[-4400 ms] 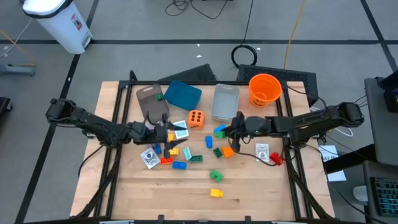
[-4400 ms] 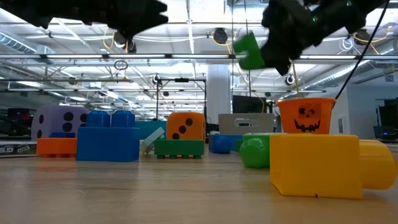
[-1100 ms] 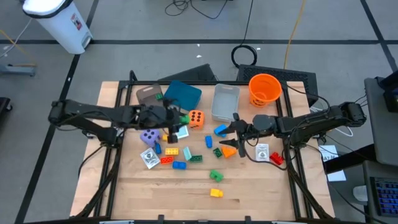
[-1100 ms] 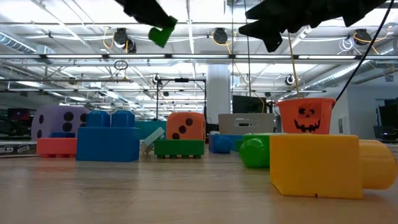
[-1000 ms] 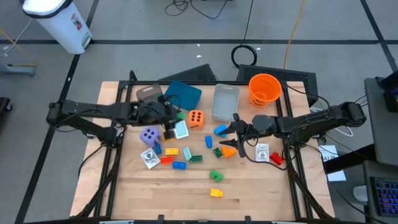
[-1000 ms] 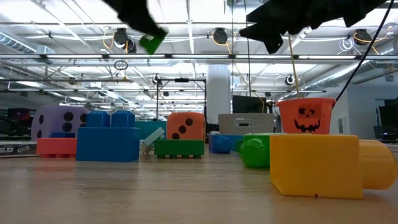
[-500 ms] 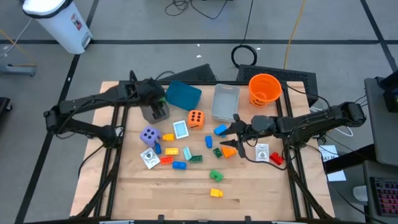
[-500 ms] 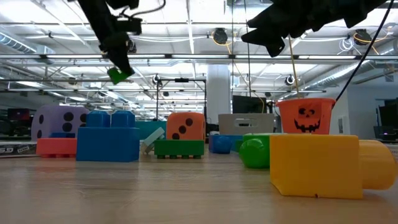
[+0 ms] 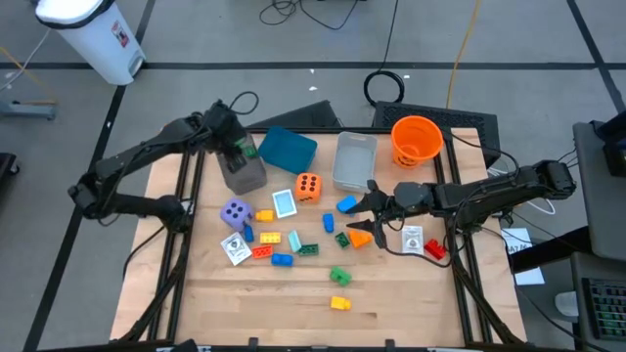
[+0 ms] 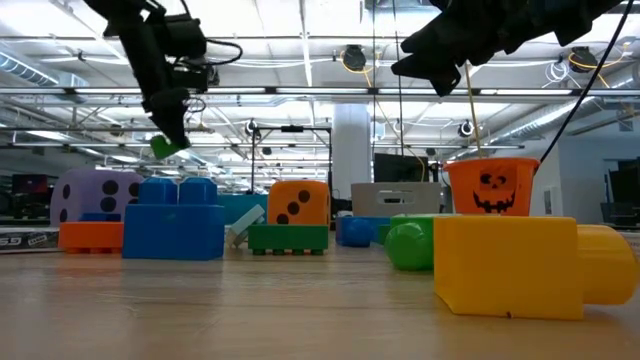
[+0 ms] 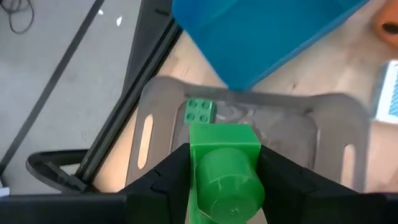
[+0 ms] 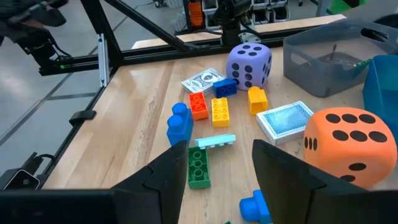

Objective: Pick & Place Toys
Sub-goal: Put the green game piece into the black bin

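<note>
**Drop the green brick into the gray bin**

Your left gripper [image 11: 225,186] is squeezing a small green plastic brick [image 11: 224,171] between its two dark fingers. It hangs in the air right over the see-through gray plastic bin [image 9: 242,166] at the back left of the wooden table [image 9: 391,303]. A smaller flat green brick [image 11: 199,112] already lies inside that bin.

To do this well, you should come down a little so the brick sits low over the middle of the bin. Then open the fingers slowly. If you let go too high, the brick may bounce out. Stay clear of the dark teal plastic box [image 9: 288,149], which sits just beside the bin.

Your right gripper [image 9: 364,217] waits over the middle of the table with its fingers apart and nothing in them. Below it lie loose bricks, a big orange spotted die [image 12: 345,144], a purple spotted die [image 12: 249,64] and a blue-backed card [image 12: 286,119]. You still have lots of toys to pick up.
</note>
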